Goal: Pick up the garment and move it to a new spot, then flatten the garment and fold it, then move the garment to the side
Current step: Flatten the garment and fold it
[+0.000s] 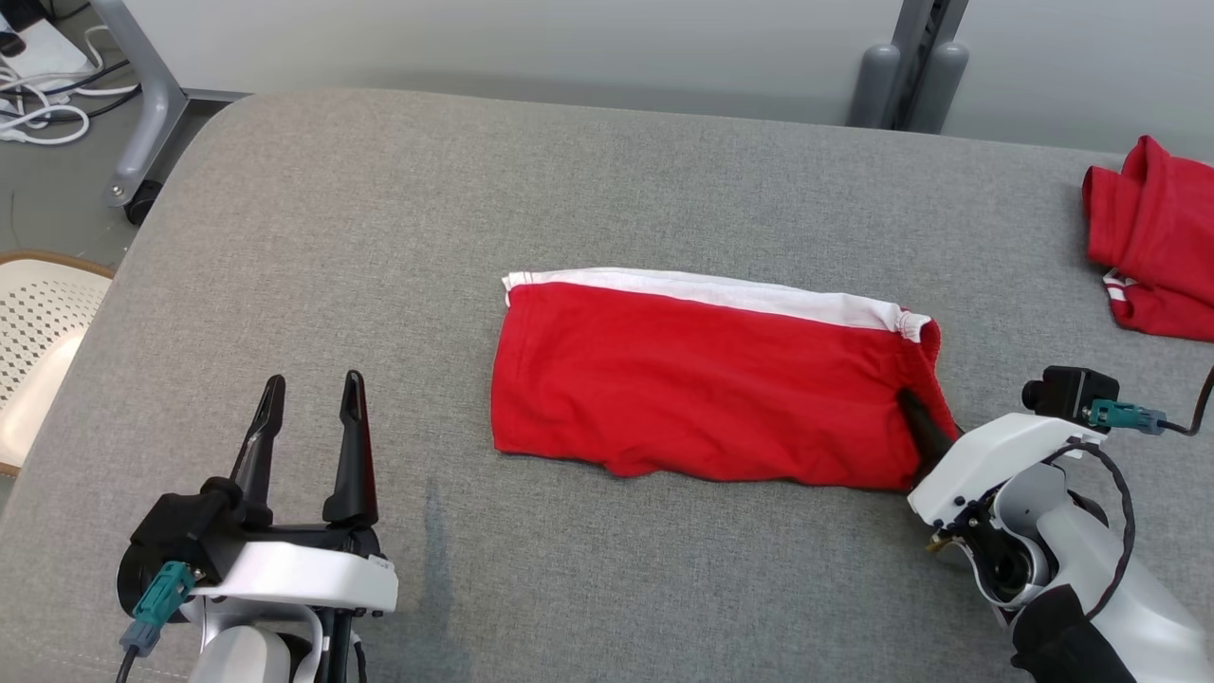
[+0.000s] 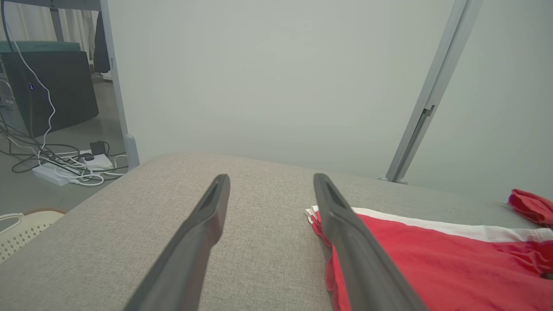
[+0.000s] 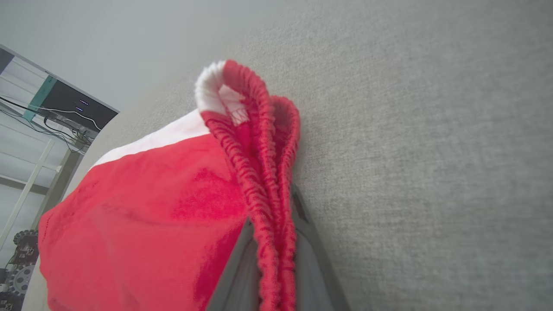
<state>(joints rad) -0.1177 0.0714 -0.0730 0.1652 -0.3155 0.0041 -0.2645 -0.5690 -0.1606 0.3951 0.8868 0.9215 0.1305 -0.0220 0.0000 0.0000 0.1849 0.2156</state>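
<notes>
At the far left, off the edge of the grey tabletop (image 1: 285, 237), you have a pale perforated basket (image 1: 38, 332); what it holds can't be made out. Your left claw (image 1: 313, 379) sits over the near left part of the tabletop with its two fingers spread wide and nothing between them. It stands apart from the garment (image 1: 702, 389), whose left edge lies to its right and a little farther off. In the left wrist view that claw (image 2: 271, 177) points across bare fabric, with the garment (image 2: 432, 259) just behind its right finger. The garment lies folded in the middle of the tabletop, red with a white band along its far edge. Your right claw (image 1: 906, 398) has closed on its right end. In the right wrist view the gathered elastic waistband of the garment (image 3: 142, 207) runs pinched between the right claw's (image 3: 274, 207) fingers. At the far right edge lies a second red cloth (image 1: 1152, 237), bunched and well apart.
</notes>
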